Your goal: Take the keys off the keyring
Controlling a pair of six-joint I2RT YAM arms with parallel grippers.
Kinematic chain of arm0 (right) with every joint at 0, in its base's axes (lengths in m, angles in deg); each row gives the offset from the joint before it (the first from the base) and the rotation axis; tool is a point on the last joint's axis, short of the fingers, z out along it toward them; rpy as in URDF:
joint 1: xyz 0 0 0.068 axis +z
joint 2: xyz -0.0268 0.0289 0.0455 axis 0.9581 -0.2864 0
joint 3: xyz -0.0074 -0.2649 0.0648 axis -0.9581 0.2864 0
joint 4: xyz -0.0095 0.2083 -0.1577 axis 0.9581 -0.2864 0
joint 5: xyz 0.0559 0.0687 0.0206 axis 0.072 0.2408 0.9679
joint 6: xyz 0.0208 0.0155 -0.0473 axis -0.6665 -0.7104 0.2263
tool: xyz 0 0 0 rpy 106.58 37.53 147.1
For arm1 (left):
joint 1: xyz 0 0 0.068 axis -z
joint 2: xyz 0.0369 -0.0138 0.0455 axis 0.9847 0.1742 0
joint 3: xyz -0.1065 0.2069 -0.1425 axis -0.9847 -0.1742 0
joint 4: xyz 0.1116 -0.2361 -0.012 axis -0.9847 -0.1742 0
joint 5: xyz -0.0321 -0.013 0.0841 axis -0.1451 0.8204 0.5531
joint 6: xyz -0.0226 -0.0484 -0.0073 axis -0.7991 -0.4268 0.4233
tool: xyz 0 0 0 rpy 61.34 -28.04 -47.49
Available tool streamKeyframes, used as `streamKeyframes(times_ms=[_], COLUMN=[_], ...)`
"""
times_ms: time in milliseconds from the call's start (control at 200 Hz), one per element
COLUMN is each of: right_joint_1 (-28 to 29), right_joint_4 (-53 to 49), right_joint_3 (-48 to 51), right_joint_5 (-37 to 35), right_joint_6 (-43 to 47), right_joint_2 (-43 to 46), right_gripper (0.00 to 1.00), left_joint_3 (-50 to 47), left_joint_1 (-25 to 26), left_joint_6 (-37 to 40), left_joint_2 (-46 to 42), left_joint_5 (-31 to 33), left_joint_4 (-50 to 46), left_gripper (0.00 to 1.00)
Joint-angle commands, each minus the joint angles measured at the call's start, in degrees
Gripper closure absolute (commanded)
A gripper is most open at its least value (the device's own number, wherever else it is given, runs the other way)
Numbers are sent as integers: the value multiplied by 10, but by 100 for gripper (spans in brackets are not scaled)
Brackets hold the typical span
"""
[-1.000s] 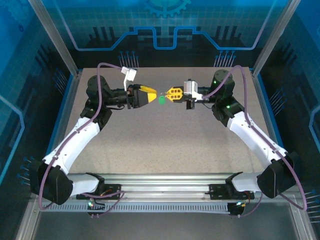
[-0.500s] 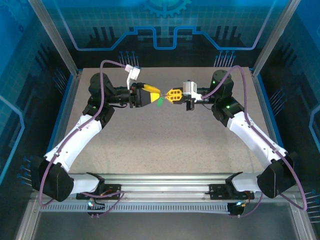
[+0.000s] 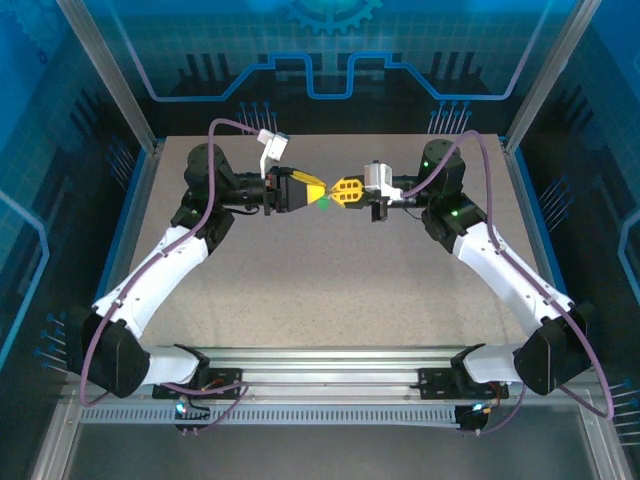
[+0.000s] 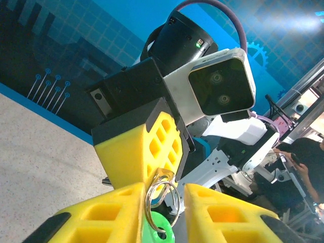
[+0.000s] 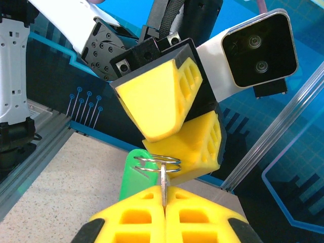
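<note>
Closing in over the past second, the left arm has carried the left gripper (image 3: 316, 190) rightward until its yellow block fingers meet the tip of the right gripper (image 3: 340, 190). The two meet above the far middle of the speckled beige table (image 3: 330, 290). The small, flat, bright-green plastic keyring tag (image 3: 322, 204) hangs just below the meeting point, clear of the tabletop.

From the left wrist, the left gripper's fingers (image 4: 101, 212) stand narrowly apart on either side of the keyring tag and a thin silver wire ring (image 4: 161, 200). Whether they press on the tag cannot be told.

The right gripper is clamped together on the thin shank of the tiny grey metal key (image 5: 163, 183). The key rises from the seam between its fingers up to the wire ring. In the right wrist view, the keyring tag sits just left of the key.
</note>
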Motion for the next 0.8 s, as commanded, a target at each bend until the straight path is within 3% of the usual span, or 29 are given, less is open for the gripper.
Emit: streamKeyframes(times_ms=[0, 160, 235, 495, 621, 796], right_joint_1=[6, 7, 7, 20, 45, 58], right_joint_4=[0, 7, 10, 104, 124, 151], right_joint_3=[-19, -18, -17, 31, 63, 87], right_joint_5=[9, 7, -1, -76, -125, -165], right_joint_6=[3, 1, 3, -6, 39, 49], right_joint_2=[-7, -8, -5, 18, 38, 48], right_gripper=[100, 100, 100, 100, 100, 100], left_joint_3=[19, 19, 20, -3, -12, -14], left_joint_1=[5, 5, 5, 4, 3, 3], left_joint_6=[-6, -5, -5, -54, -49, -51], left_joint_2=[6, 6, 8, 4, -9, -15], left_joint_5=[-22, -23, -24, 34, 68, 73], left_joint_4=[12, 11, 12, 66, 59, 61], left_gripper=[77, 89, 100, 100, 100, 100])
